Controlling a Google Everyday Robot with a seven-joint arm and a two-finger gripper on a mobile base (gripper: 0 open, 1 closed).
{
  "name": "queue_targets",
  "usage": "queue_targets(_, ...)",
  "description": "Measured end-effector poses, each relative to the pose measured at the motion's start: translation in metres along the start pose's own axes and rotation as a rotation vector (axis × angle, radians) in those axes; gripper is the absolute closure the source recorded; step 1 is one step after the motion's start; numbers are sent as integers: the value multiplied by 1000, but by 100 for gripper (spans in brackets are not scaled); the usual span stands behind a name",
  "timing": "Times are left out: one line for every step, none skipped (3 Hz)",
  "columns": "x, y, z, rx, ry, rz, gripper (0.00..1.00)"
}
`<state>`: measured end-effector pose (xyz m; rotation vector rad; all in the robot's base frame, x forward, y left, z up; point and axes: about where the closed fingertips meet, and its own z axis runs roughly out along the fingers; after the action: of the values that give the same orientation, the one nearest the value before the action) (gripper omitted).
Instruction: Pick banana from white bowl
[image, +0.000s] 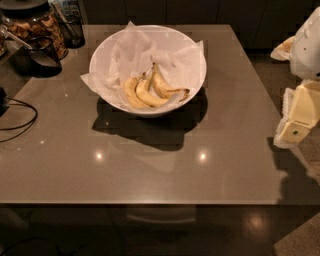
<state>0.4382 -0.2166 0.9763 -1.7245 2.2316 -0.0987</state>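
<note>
Off at the counter's (150, 172) right edge, the end effector (295, 125) is hanging, open and empty; the banana (164, 88) is lying in the white bowl (150, 111).

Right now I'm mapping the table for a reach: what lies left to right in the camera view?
The jar far left, then the bowl in the middle, then the hand at the right edge.
</note>
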Motion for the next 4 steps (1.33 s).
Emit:
queue_targets(0,0,0,0,0,0,0)
queue_targets(-22,-7,-11,7,36,-13,0)
queue_targets(-61,-24,-18,8,74,-83,0)
queue_targets(-126,-62,-15,75,49,-183,0)
